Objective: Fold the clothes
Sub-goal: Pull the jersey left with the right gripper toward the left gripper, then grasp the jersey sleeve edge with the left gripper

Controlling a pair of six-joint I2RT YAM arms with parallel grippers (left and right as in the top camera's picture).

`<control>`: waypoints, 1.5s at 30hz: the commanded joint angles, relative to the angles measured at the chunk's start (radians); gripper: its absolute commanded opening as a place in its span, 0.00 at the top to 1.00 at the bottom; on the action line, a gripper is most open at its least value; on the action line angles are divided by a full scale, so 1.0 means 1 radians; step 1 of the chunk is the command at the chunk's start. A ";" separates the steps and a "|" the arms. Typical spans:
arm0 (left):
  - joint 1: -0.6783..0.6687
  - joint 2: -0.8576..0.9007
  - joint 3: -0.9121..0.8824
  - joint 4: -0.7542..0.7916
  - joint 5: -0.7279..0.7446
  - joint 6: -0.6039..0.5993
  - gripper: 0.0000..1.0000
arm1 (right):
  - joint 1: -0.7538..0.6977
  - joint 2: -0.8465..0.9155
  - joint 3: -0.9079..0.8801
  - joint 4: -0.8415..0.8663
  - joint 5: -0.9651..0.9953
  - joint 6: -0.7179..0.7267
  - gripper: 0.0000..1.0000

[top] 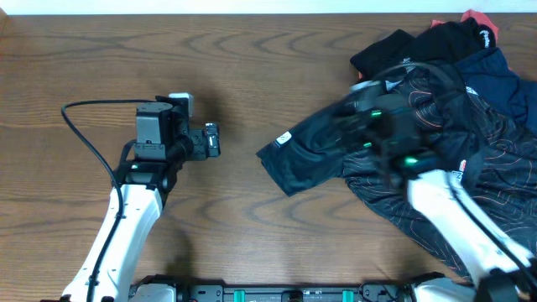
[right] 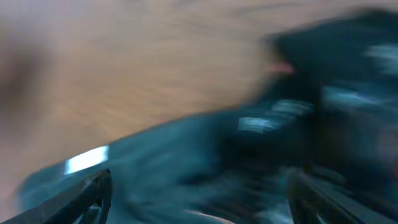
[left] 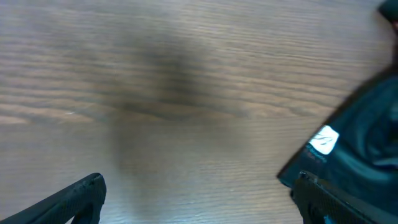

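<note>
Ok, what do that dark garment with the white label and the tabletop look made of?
The dark garment looks like thin, smooth synthetic fabric with slight sheen: limp soft folds, fine orange printed lines; fibre unconfirmed. The table looks like wood or wood-look laminate, matte, with brown grain.

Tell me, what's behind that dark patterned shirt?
Behind the patterned shirt lie a black garment, a navy one beside it, and a red scrap farthest back. The shirt overlaps their near parts, so anything lying under it cannot be seen.
</note>
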 commanded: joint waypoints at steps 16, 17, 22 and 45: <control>-0.224 0.438 0.385 -0.337 0.137 0.163 0.02 | -0.353 -0.054 0.013 -0.327 0.138 0.138 0.01; -0.226 0.467 0.420 -0.381 0.145 0.184 0.02 | -0.353 -0.054 0.013 -0.328 0.138 0.138 0.01; -0.226 0.584 0.560 -0.547 0.147 0.225 0.02 | -0.353 -0.054 0.013 -0.331 0.139 0.138 0.01; -0.359 0.779 0.599 -0.380 0.042 0.266 0.02 | -0.353 -0.054 0.013 -0.355 0.139 0.183 0.01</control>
